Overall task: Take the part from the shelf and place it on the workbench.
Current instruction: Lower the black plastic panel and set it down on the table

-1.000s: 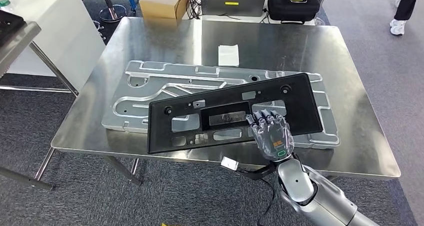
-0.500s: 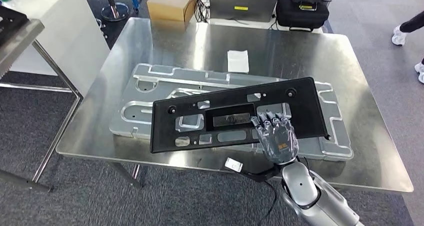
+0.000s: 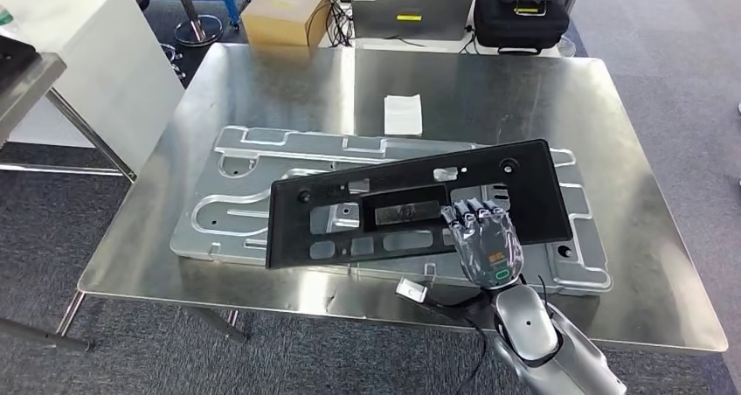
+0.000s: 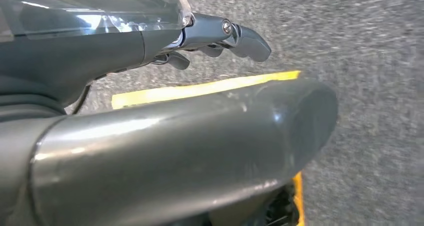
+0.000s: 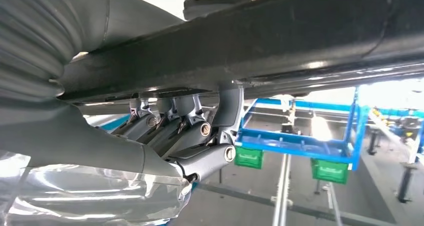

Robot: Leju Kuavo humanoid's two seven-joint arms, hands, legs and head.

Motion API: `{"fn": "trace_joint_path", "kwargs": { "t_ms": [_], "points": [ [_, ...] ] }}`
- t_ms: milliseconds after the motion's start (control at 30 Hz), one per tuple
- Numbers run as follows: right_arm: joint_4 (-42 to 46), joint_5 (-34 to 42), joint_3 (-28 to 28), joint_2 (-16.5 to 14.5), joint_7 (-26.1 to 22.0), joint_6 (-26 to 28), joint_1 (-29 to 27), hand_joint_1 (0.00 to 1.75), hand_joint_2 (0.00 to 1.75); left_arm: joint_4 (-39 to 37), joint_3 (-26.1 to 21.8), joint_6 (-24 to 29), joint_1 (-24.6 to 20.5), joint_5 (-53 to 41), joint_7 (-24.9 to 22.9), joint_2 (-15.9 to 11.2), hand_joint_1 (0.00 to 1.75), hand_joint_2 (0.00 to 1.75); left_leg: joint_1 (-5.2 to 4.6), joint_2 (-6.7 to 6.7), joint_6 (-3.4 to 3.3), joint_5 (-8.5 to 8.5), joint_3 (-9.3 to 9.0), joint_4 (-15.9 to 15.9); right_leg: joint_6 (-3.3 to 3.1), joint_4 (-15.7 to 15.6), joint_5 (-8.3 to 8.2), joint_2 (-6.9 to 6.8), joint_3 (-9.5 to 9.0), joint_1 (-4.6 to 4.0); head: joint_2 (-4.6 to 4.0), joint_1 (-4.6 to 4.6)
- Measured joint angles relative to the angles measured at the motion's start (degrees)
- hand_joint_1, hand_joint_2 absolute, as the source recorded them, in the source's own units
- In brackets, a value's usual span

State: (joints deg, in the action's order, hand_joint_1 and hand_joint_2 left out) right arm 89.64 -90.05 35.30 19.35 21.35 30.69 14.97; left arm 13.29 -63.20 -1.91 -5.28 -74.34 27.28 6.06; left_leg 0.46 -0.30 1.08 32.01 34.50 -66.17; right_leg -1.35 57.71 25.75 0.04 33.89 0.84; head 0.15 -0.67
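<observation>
Now the right hand (image 3: 486,239) grips the black part (image 3: 411,204) at its near edge, carried further over the workbench (image 3: 262,89) than a second ago. It hovers above the plate (image 3: 262,150), near the front edge; the left hand (image 4: 220,36) hangs empty.

I see the part (image 3: 411,203) held by my right hand (image 3: 486,242) above the plate (image 3: 253,163) on the workbench (image 3: 524,89); a paper slip (image 3: 403,114) lies behind.

Part (image 3: 411,204), held by right hand (image 3: 486,242): moved farther in over the surface (image 3: 489,80), its left end lowered toward level.
</observation>
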Motion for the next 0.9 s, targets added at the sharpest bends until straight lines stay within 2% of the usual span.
{"fn": "trace_joint_path", "kwargs": {
  "t_ms": [33, 67, 100, 133, 200, 233, 267, 300, 400, 433, 467, 533, 567, 600, 633, 700, 733, 800, 833, 900],
  "points": [
    [-0.1, 0.0, -0.3, -0.2, 0.0, 0.0, -0.1, 1.75, 1.75, 0.0, 0.0, 0.0, 0.0, 0.0, 0.0, 0.0, 0.00, 0.00, 0.05, 0.00, 0.06, 1.24, 2.42, -4.1, -0.18, 0.0, 0.30, -0.02, -0.30, -0.08, 0.00, 0.08],
    [-0.2, 0.0, -0.4, -0.5, 0.0, 0.0, -0.2, 1.75, 1.75, 0.0, 0.0, 0.0, 0.1, 0.0, 0.0, 0.0, 0.00, 0.00, 0.08, 0.00, 0.07, 1.71, 4.49, -7.2, -0.24, 0.0, 0.61, 0.02, -0.66, -0.17, 0.00, 0.07],
    [-0.3, 0.0, -0.6, -0.6, -0.1, 0.0, -0.4, 1.75, 1.75, 0.0, -0.1, 0.0, 0.2, 0.0, 0.0, 0.0, 0.00, 0.00, 0.08, 0.00, 0.00, 0.99, 5.67, -8.3, -0.25, 0.0, 0.97, 0.09, -1.12, -0.24, 0.00, 0.07],
    [-0.4, 0.0, -0.7, -0.7, -0.1, 0.0, -0.6, 1.75, 1.75, 0.0, -0.1, 0.0, 0.3, 0.0, 0.0, 0.0, 0.00, 0.00, 0.07, 0.00, -0.17, -0.90, 5.78, -7.1, -0.21, 0.0, 1.37, 0.16, -1.69, -0.32, 0.00, 0.08],
    [-0.5, 0.0, -0.9, -0.9, -0.2, 0.0, -0.8, 1.75, 1.75, 0.0, -0.1, 0.0, 0.4, 0.0, 0.0, -0.1, 0.00, 0.00, -0.06, -0.02, -0.84, -6.03, 3.58, -0.1, -0.02, 0.0, 2.23, 0.25, -2.85, -0.43, 0.00, 0.07],
    [-0.5, 0.0, -1.0, -1.0, -0.2, 0.0, -0.8, 1.75, 1.75, 0.0, -0.2, 0.0, 0.4, 0.0, 0.0, -0.2, 0.00, 0.00, -0.20, -0.02, -1.24, -7.59, 2.22, 3.3, 0.21, 0.1, 2.65, 0.31, -3.24, -0.56, 0.00, 0.03],
    [-0.5, 0.0, -1.1, -1.1, -0.2, 0.0, -0.7, 1.75, 1.75, 0.0, -0.2, 0.0, 0.3, 0.0, 0.0, -0.2, 0.00, 0.00, -0.34, -0.01, -1.57, -8.19, 1.27, 5.6, 0.49, 0.1, 2.96, 0.34, -3.42, -0.61, 0.00, 0.00],
    [-0.6, 0.0, -1.1, -1.2, -0.2, 0.0, -0.7, 1.75, 1.75, 0.0, -0.2, 0.0, 0.3, 0.0, 0.0, -0.3, 0.00, 0.00, -0.49, -0.03, -1.85, -8.02, 0.77, 6.8, 0.84, 0.2, 3.06, 0.36, -3.49, -0.64, 0.00, -0.04],
    [-0.7, 0.0, -1.8, -1.5, -1.7, 0.0, -1.1, 1.75, 1.75, 0.0, -0.2, 0.0, 0.3, 0.1, 0.1, -0.3, 0.00, 0.00, -0.30, -0.09, -2.54, -7.48, -0.39, 8.3, 1.79, 0.9, 3.17, 0.32, -3.65, -0.60, 0.01, -0.09],
    [-0.7, 0.0, -2.5, -1.9, -2.9, 0.1, -1.3, 1.75, 1.75, 0.0, -0.2, 0.0, 0.3, 0.1, 0.2, -0.2, 0.00, 0.00, -0.15, -0.10, -2.79, -7.42, -0.95, 8.6, 2.07, 2.2, 3.79, 0.29, -3.17, -0.56, 0.01, -0.15],
    [-0.8, 0.0, -3.4, -2.5, -4.4, 0.1, -1.6, 1.75, 1.75, 0.0, -0.3, 0.0, 0.3, 0.2, 0.2, -0.2, 0.00, 0.00, -0.04, -0.12, -2.99, -7.32, -1.41, 8.9, 2.35, 4.6, 4.93, 0.27, -1.94, -0.46, 0.01, -0.21],
    [-1.2, 0.0, -5.7, -4.0, -7.5, 0.3, -2.4, 1.75, 1.75, 0.0, -0.3, 0.0, 0.3, 0.3, 0.2, -0.2, 0.00, 0.00, -0.06, -0.12, -3.29, -6.92, -1.91, 9.0, 2.87, 11.6, 7.75, 0.24, 2.32, -0.21, 0.01, -0.28],
    [-1.6, 0.0, -7.0, -4.8, -9.0, 0.4, -3.0, 1.75, 1.75, 0.0, -0.4, 0.1, 0.3, 0.3, 0.2, -0.3, 0.00, 0.00, -0.08, -0.14, -3.33, -6.69, -2.12, 8.9, 3.02, 14.5, 8.55, 0.23, 4.46, -0.08, 0.01, -0.27],
    [-2.1, 0.0, -8.4, -5.5, -10.4, 0.4, -3.5, 1.75, 1.75, 0.0, -0.4, 0.2, 0.3, 0.3, 0.2, -0.3, 0.00, 0.00, -0.10, -0.17, -3.31, -6.43, -2.41, 8.9, 3.08, 15.6, 8.32, 0.23, 5.84, 0.01, 0.02, -0.28],
    [-2.7, 0.1, -9.9, -6.4, -11.8, 0.5, -4.1, 1.75, 1.75, 0.0, -0.5, 0.3, 0.4, 0.3, 0.1, -0.3, 0.00, 0.00, -0.09, -0.22, -3.24, -6.12, -2.79, 8.8, 3.06, 14.5, 6.72, 0.20, 6.11, 0.05, 0.02, -0.28],
    [-3.9, 0.6, -13.0, -8.0, -14.1, 0.5, -4.7, 1.75, 1.75, 0.0, -0.6, 0.4, 0.5, 0.3, 0.1, -0.3, 0.00, 0.00, -0.08, -0.28, -2.98, -5.34, -3.61, 8.7, 2.72, 7.6, 1.48, 0.09, 4.25, 0.06, 0.01, -0.29],
    [-4.6, 1.1, -14.6, -8.7, -14.9, 0.4, -4.7, 1.75, 1.75, 0.0, -0.7, 0.4, 0.5, 0.2, 0.2, -0.3, 0.00, 0.00, -0.11, -0.30, -2.79, -5.01, -3.92, 8.6, 2.49, 4.2, -0.15, 0.02, 3.15, -0.09, 0.01, -0.24],
    [-6.2, 2.2, -17.3, -9.8, -15.9, 0.4, -4.6, 1.75, 1.75, 0.0, -0.8, 0.4, 0.4, 0.1, 0.2, -0.3, 0.00, 0.00, -0.18, -0.32, -2.19, -4.48, -4.09, 8.5, 1.83, 1.0, -1.13, -0.06, 2.17, -0.49, 0.01, -0.23],
    [-7.2, 2.8, -18.4, -10.2, -16.3, 0.3, -4.6, 1.75, 1.75, 0.0, -0.8, 0.4, 0.4, 0.0, 0.2, -0.3, 0.00, 0.00, -0.27, -0.33, -1.84, -4.37, -4.20, 8.4, 1.47, 0.9, -0.85, -0.04, 2.16, -0.65, 0.00, -0.21],
    [-9.1, 4.0, -20.5, -10.9, -17.0, 0.3, -4.6, 1.75, 1.75, 0.0, -0.9, 0.4, 0.3, 0.0, 0.3, -0.3, 0.00, 0.00, -0.32, -0.27, -1.13, -3.88, -4.41, 7.8, 0.81, 0.5, -1.36, 0.02, 1.65, -0.47, 0.00, -0.23]
  ]
}}
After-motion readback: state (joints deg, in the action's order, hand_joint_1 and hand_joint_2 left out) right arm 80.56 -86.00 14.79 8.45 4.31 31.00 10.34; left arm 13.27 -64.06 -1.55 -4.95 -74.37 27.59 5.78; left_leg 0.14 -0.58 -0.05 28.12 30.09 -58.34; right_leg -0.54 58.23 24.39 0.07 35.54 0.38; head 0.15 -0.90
